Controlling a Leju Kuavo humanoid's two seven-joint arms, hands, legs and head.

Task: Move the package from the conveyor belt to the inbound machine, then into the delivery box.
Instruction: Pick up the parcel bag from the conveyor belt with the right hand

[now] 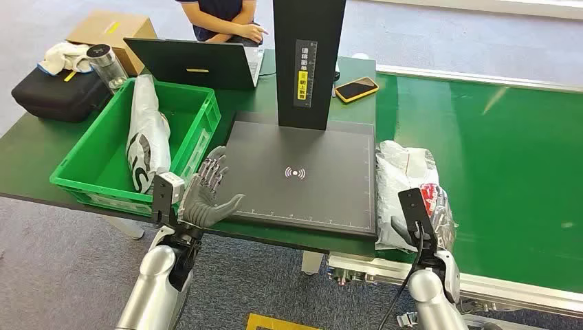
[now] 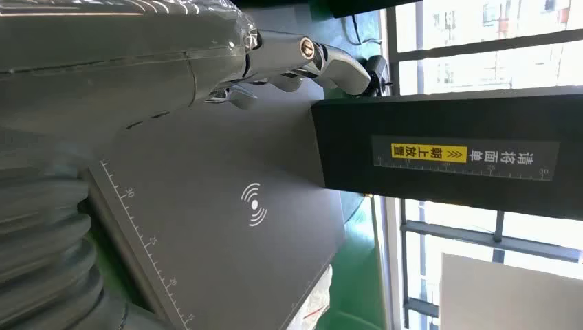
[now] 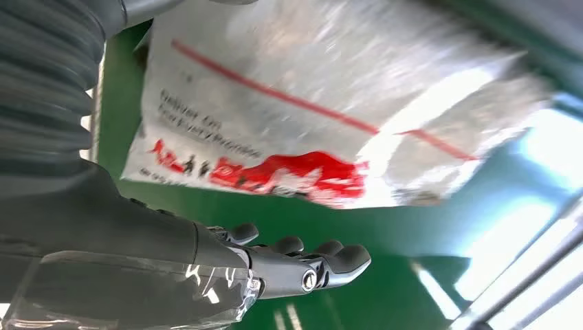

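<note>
The package (image 1: 402,180), a white plastic bag with red print, lies at the left edge of the green conveyor belt (image 1: 495,158). My right hand (image 1: 442,213) is at the package's near right corner. In the right wrist view its fingers (image 3: 302,258) stretch out over the belt beside the package (image 3: 330,103) and hold nothing. The inbound machine's black plate (image 1: 302,172) lies between belt and green delivery box (image 1: 96,148). My left hand (image 1: 210,191) hovers open at the plate's front left corner, fingers spread. In the left wrist view those fingers (image 2: 302,58) reach over the plate (image 2: 227,227).
A white bag with black print (image 1: 146,134) leans inside the delivery box. The machine's black column (image 1: 308,62) rises at the plate's back edge. Behind it are a laptop (image 1: 199,62), a phone (image 1: 356,88) and a seated person (image 1: 223,17). A black bag (image 1: 58,93) lies far left.
</note>
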